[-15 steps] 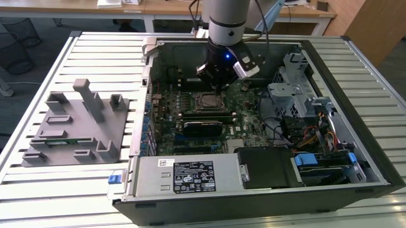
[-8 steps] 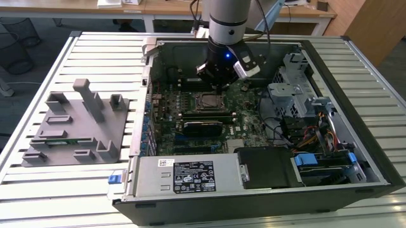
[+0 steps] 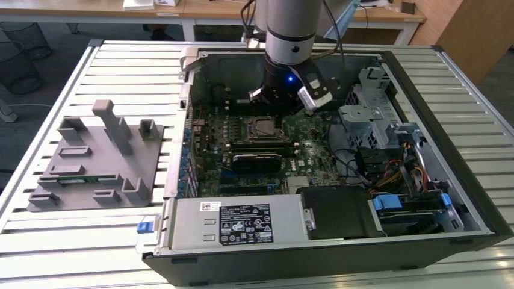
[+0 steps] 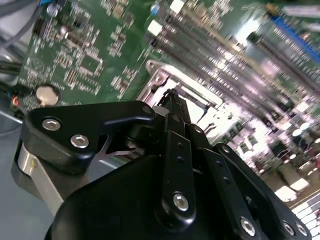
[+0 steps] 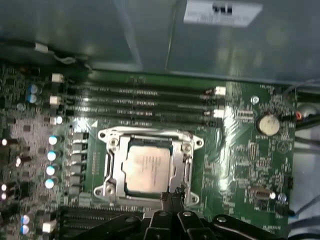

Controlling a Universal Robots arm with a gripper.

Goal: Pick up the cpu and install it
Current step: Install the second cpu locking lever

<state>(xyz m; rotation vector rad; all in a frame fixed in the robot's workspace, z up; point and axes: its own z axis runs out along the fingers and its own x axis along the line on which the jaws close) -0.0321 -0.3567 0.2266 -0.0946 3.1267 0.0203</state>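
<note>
The cpu point(image 5: 146, 168), a silvery square chip, lies flat inside the metal socket frame point(image 5: 114, 165) on the green motherboard point(image 5: 240, 150). In the exterior view the cpu point(image 3: 263, 127) sits in its socket in the middle of the open computer case, just below the arm. My gripper point(image 5: 172, 199) hovers at the socket's edge, next to the chip and not touching it. Its black fingers point(image 4: 172, 100) are pressed together with nothing between them. In the second wrist view the gripper body hides most of the socket point(image 4: 159, 80).
Long memory slots point(image 5: 145, 102) run beside the socket. A black heatsink block point(image 3: 257, 161) sits on the board near it. Case walls point(image 3: 418, 144), a drive cage point(image 3: 365, 114) and cables point(image 3: 386, 168) surround the board. A grey fixture tray point(image 3: 88, 162) holding a green memory stick point(image 3: 76, 178) stands at the exterior view's left.
</note>
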